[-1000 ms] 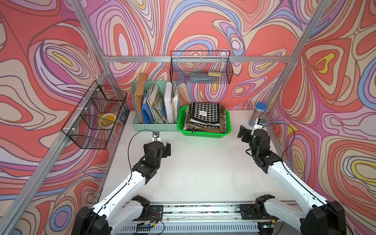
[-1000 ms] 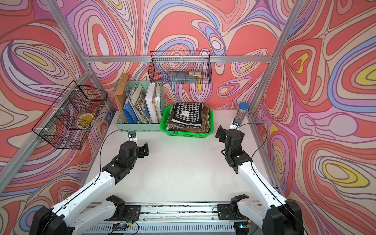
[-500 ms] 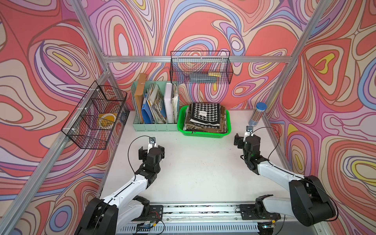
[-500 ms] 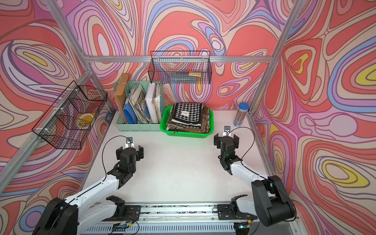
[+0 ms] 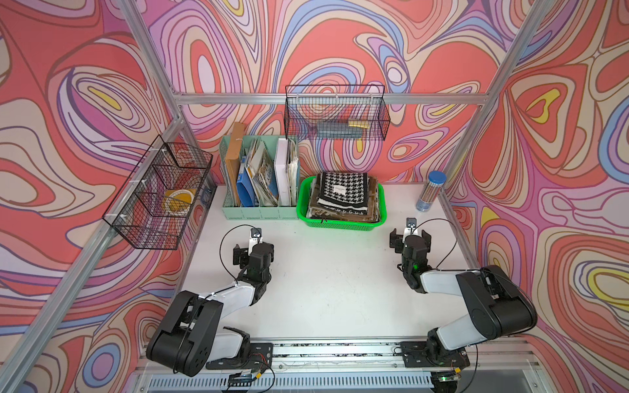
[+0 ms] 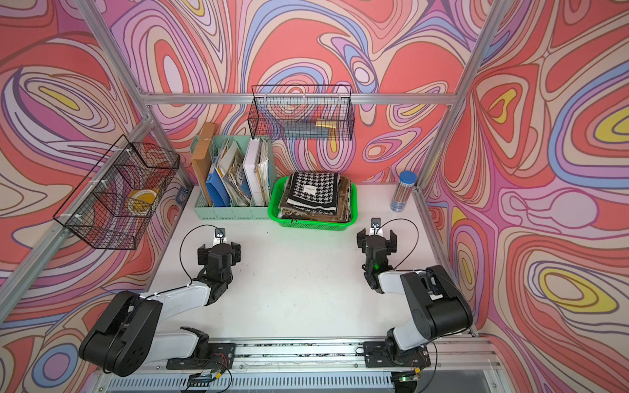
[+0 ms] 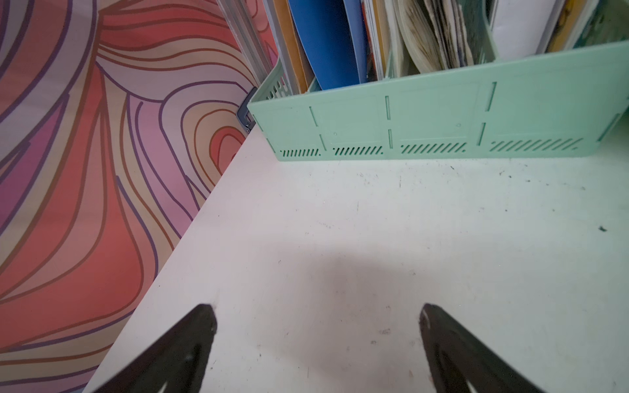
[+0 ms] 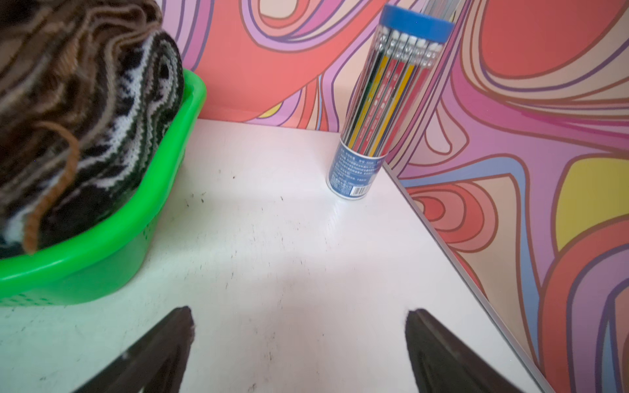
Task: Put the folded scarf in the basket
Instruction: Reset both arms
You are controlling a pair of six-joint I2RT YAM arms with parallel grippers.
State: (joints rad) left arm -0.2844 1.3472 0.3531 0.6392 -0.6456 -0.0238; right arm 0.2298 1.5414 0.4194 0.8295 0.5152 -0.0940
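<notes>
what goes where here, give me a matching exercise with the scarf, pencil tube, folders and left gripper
Things:
1. scarf
2. pencil tube
3. folders
4. left gripper

Places or states:
a. standing in the mint organizer
b. open, over bare table
c. folded, in the green basket
d. upright at the table's far right corner

Pairs: 1-c, 2-d, 3-a, 4-b
</notes>
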